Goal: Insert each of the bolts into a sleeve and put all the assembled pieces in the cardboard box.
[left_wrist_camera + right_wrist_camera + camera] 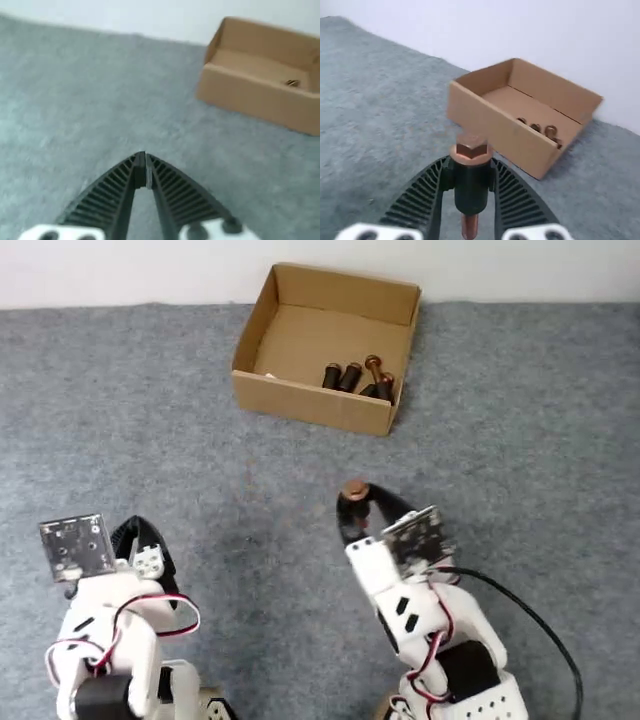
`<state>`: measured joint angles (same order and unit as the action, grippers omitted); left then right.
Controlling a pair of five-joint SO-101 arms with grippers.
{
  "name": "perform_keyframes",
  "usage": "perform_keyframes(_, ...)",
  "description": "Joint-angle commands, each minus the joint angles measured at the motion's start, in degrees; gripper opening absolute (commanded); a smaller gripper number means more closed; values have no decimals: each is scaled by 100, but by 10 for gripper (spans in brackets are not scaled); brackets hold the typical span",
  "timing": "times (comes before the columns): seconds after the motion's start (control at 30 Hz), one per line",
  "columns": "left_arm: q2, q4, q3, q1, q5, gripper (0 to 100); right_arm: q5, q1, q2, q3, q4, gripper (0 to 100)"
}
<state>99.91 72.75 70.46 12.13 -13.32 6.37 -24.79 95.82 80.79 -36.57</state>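
At the left of the high view, the left gripper [134,528] hangs over the grey carpet [250,480], well apart from everything else. From above its black fingers are hard to read. Its own wrist view settles the matter: the left gripper [142,162] has its ribbed fingers pressed together tip to tip, with nothing between them.

Further right, at the far edge of the carpet, stands the cardboard box [310,408], open at the top. A cluster of assembled pieces [355,377] lies against its right-hand front corner. The high view shows their dark bodies lying side by side. The left wrist view gives just a copper glint [292,83] over the box's near wall [255,97], and the right wrist view shows copper heads in a row [537,128] behind the wall [490,125].

Right of centre, short of the box, the right gripper [355,508] pinches a black sleeve [471,187] held upright. From above, the copper bolt [355,490] appears as a round head. The right wrist view adds its hexagonal head [471,147] seated on the sleeve and the shank tip poking out below, between the right gripper's fingers [470,172].
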Motion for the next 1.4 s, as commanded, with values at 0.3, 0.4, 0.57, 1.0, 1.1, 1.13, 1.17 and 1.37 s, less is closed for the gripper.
perform_keyframes(0.3, -18, -343, 1402, 615, -26, 5, -519, 1587, 13, -1116, 163, 9)
perform_keyframes(0.4, -18, -747, 1965, 571, -26, 5, -484, 1569, 4, -1275, 163, 9)
perform_keyframes(0.57, -18, -1574, 2598, 571, -26, 5, -475, 1596, -462, -1609, 163, 9)
perform_keyframes(1.0, -53, -1222, 2624, 229, 202, 5, -554, 1587, -3864, -4651, 224, 9)
perform_keyframes(1.1, -18, -826, 2624, 264, 211, 5, -774, 1587, -4576, -5415, 224, 9)
perform_keyframes(1.13, -18, -818, 2624, 264, 211, 5, -782, 1587, -4813, -5662, 224, 9)
perform_keyframes(1.17, -18, -818, 2624, 264, 211, 5, -782, 1587, -5051, -5899, 224, 9)
perform_keyframes(1.37, -18, -818, 2624, 264, 211, 6, -800, 1560, -6440, -7341, 233, 9)
